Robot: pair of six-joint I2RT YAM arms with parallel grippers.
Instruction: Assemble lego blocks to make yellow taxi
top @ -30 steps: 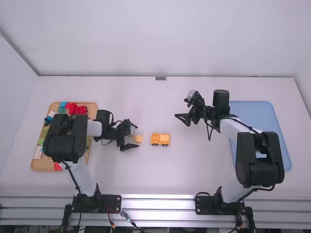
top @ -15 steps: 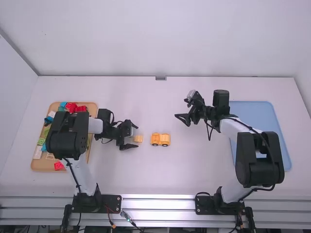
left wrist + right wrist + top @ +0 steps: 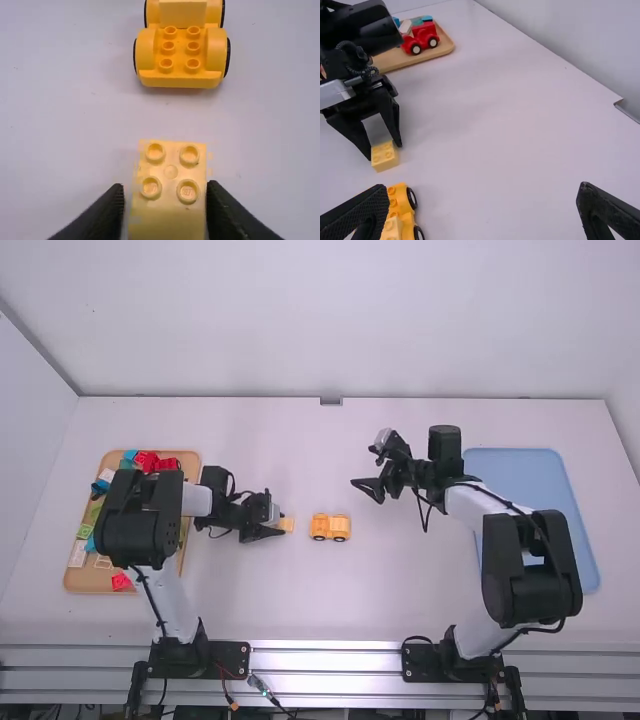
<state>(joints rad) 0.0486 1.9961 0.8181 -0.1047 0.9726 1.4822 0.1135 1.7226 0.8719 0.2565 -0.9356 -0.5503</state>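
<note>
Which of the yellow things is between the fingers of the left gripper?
The small block with four studs on top: the left gripper is closing on it, while the wheeled car base stands free.

white links, bulky black joints; thin black cables along arms; black jaws, ridged inner faces.

White table (image 3: 400, 590), plain pale walls (image 3: 340, 320) behind.

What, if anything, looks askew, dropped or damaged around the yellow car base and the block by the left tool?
Nothing stands out. The yellow car base sits upright on its wheels, and the yellow block is studs up between the left tool's fingers, with no visible damage to either.
</note>
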